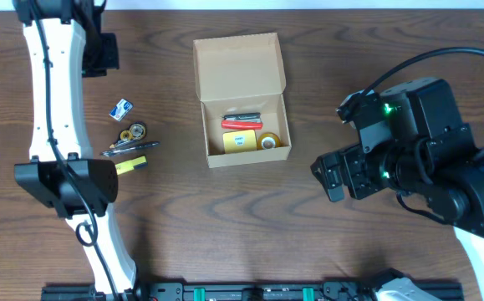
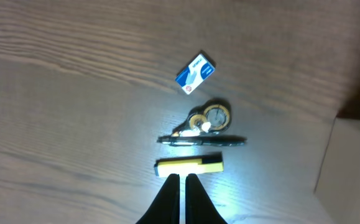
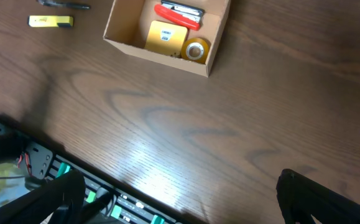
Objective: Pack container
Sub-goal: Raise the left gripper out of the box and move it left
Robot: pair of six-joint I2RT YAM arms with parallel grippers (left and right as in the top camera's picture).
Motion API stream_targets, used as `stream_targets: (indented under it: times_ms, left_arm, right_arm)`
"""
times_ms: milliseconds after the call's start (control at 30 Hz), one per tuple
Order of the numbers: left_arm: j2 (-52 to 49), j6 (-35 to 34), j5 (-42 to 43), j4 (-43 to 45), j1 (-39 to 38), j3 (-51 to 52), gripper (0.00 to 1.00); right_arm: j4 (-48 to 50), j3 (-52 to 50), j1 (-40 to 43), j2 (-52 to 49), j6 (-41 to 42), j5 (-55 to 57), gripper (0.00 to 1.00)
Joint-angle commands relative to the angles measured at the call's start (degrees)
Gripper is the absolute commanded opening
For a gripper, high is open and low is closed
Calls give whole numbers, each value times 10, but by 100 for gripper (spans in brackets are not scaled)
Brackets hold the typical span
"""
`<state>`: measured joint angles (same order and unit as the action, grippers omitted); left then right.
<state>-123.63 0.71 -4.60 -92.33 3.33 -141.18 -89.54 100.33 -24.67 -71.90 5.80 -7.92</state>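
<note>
The container, a tan cardboard box with its flap lid open at the back, stands mid-table. It holds a red tool, a yellow pad and a tape roll. It also shows in the right wrist view and in the left wrist view. My left gripper is shut and empty, its tips high above the table, behind a yellow highlighter. My right gripper is open wide and empty, over bare table to the right of the box.
Left of the box lie a blue-white small packet, a round tape dispenser, a dark pen and the highlighter. The table's front edge with a black rail lies below my right gripper.
</note>
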Motion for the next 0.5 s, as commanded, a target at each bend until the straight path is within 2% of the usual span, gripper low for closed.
stream_targets:
  times_ms: [0,100,267,467]
  left_arm:
    - [39,45,27,-45,-5,42,6]
    - [87,55,43,-42,1,130,6]
    - [216,82,64,16,23,302,6]
    - [298,82,63,105,70,420,6]
  right_arm:
    - [-1,1,3,-1,-7,2,99]
    - [-1,1,3,-1,-7,2,99]
    - [-1,1,3,-1,-7,2,99]
    - [-1,1,3,-1,-7,2,99]
